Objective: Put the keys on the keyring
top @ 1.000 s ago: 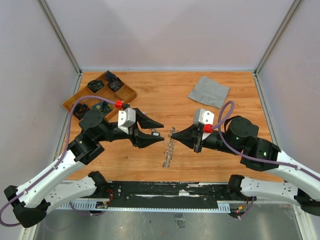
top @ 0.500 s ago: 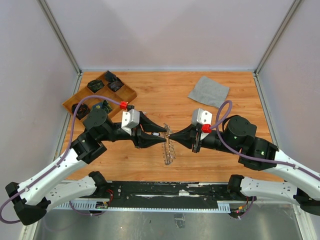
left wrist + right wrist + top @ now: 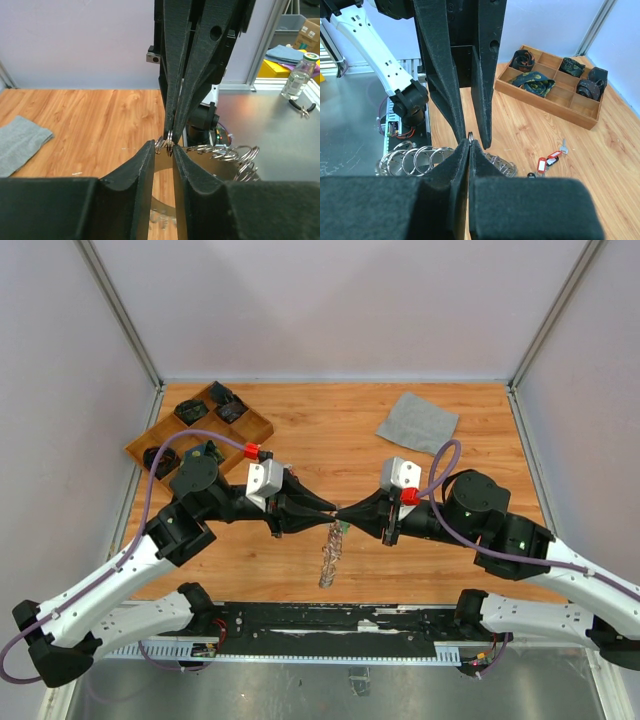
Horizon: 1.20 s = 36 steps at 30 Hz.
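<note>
Silvery, slick: could wrench the keyring (image 3: 331, 555) from the clamped right claw (image 3: 469, 145) if nipped askew with the part-open left claw (image 3: 164, 148) opposite.

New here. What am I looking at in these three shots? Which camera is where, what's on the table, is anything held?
Two robot arms are bolted at the near edge of a wooden table. The wide picture looks down from above and behind them. The other two come from a camera on each wrist, so each shows its own fingers at the bottom. On the table lie a wooden tray of dark items, a grey cloth and keys with red tags. The right end effector is shut on the keyring, which dangles from it. The left end effector meets it tip to tip, jaws a little apart around the same spot. I cannot tell whether they touch it.
</note>
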{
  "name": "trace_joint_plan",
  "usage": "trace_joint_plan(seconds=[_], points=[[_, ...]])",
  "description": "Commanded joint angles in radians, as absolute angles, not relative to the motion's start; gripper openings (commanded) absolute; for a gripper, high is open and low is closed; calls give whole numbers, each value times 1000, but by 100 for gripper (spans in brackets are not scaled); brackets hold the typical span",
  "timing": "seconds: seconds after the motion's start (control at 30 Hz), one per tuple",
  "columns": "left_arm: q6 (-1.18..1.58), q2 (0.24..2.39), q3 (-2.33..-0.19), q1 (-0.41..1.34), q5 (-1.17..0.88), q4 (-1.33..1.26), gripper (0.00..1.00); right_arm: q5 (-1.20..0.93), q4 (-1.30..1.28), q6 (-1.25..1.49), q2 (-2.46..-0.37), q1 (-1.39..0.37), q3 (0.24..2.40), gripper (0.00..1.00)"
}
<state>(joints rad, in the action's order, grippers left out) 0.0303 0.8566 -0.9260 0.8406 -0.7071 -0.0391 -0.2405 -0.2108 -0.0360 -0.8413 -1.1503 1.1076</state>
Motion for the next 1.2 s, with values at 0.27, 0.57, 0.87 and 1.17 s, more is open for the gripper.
trace_joint_plan(seconds=[0.27, 0.57, 0.87, 1.17], points=[[42, 859, -958, 861, -713, -72, 14, -253, -134, -24, -841, -1141, 1119, 1], [120, 826, -925, 861, -678, -161, 1, -245, -144, -34, -831, -1141, 1126, 3], [133, 794, -902, 860, -632, -167, 1, -143, -130, -59, -719, -1141, 1078, 46], [143, 740, -886, 861, -527, -150, 0, -14, -291, -52, -712, -1142, 1064, 47]])
